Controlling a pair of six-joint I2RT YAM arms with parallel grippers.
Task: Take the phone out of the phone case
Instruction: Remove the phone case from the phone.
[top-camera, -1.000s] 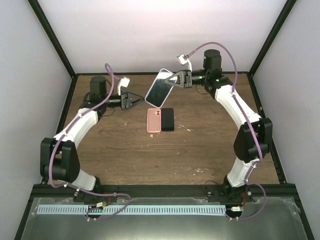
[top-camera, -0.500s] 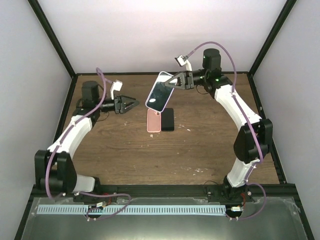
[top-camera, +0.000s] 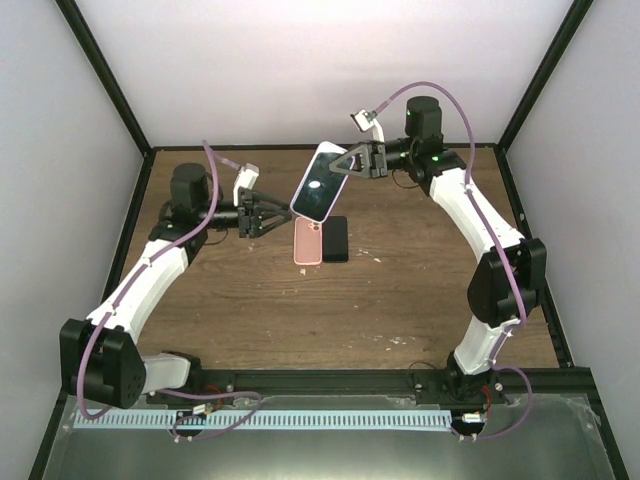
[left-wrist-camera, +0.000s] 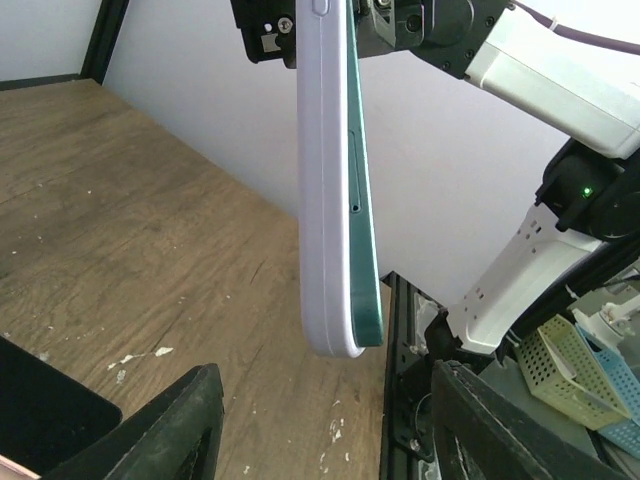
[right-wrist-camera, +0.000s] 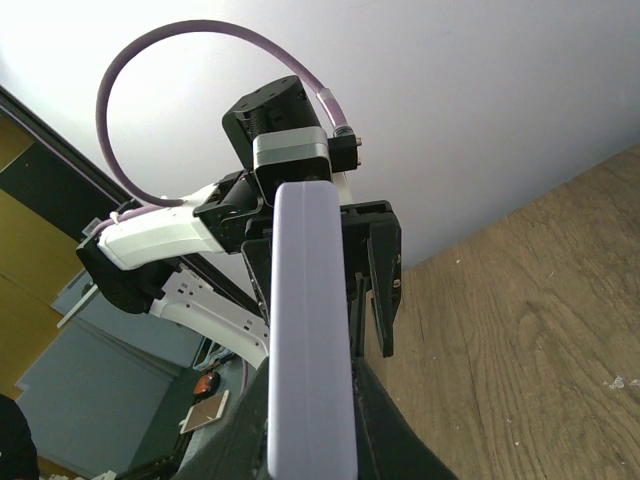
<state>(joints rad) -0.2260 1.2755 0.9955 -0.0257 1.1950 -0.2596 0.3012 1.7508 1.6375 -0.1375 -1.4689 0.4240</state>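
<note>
Jaws of right gripper (top-camera: 352, 163) were pinched on one end of the case (left-wrist-camera: 322, 180), hanging the phone (top-camera: 318, 182) edge-on in mid-air, its free end just ahead of the gap between left gripper's (top-camera: 272, 214) spread jaws, presumably so left could grab and peel it out.

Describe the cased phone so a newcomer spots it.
Look at the far middle of the table. The phone is up in the air, tilted, clamped by the right gripper. The pink slab and black slab below lie flat; only it has a lilac case.
</note>
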